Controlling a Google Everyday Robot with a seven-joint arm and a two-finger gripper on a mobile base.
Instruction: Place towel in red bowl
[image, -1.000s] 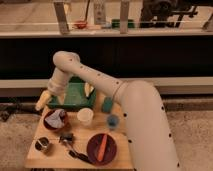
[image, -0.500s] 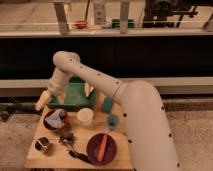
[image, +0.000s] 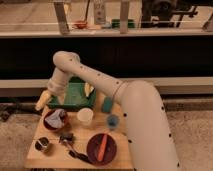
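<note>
The tool (image: 54, 100) sits near the front of the tabletop (image: 35, 155), left of centre, too small and blurred to read. The arm (image: 145, 125) hides the tabletop's right side and is cut off by the bottom edge. The green tray (image: 75, 97) is partly covered.

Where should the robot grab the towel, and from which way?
Probably from above, pinching the raised crumpled fold in the middle of the towel, since it is bunched up inside the red bowl. The gripper hangs well above the bowl's far edge.
</note>
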